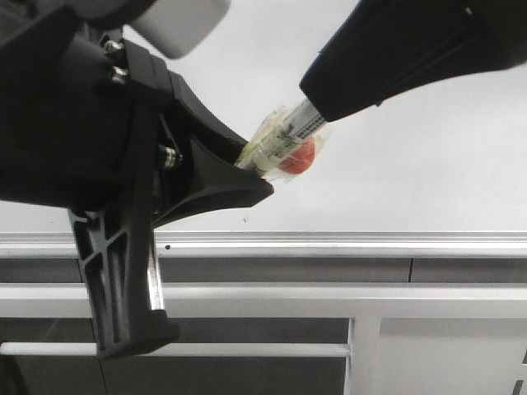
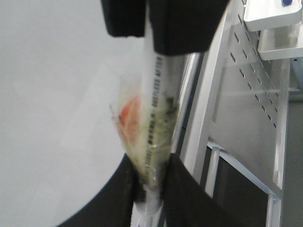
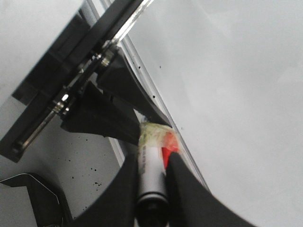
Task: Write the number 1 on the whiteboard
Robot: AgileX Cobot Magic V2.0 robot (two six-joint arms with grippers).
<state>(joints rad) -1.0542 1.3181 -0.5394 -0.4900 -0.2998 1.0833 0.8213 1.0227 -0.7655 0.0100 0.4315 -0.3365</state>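
Observation:
A white marker pen (image 1: pixel 290 141), with yellowish tape and a red patch round one end, hangs in the air over the whiteboard (image 1: pixel 412 173). My left gripper (image 1: pixel 251 177) is shut on the taped end. My right gripper (image 1: pixel 325 103) is shut on the barrel. The left wrist view shows the marker (image 2: pixel 156 94) running from my left gripper (image 2: pixel 150 189) up to the right gripper (image 2: pixel 161 23). The right wrist view shows the barrel (image 3: pixel 150 177) inside my right gripper (image 3: pixel 152 161) and the left gripper (image 3: pixel 128 113) at the taped end. The number 1 does not show; I see only tiny black specks.
The silver edge rail (image 1: pixel 346 240) runs along the whiteboard's near edge. In front of it lies a grey metal frame with bars (image 1: pixel 247 292). A perforated metal panel (image 2: pixel 251 85) stands beside the board.

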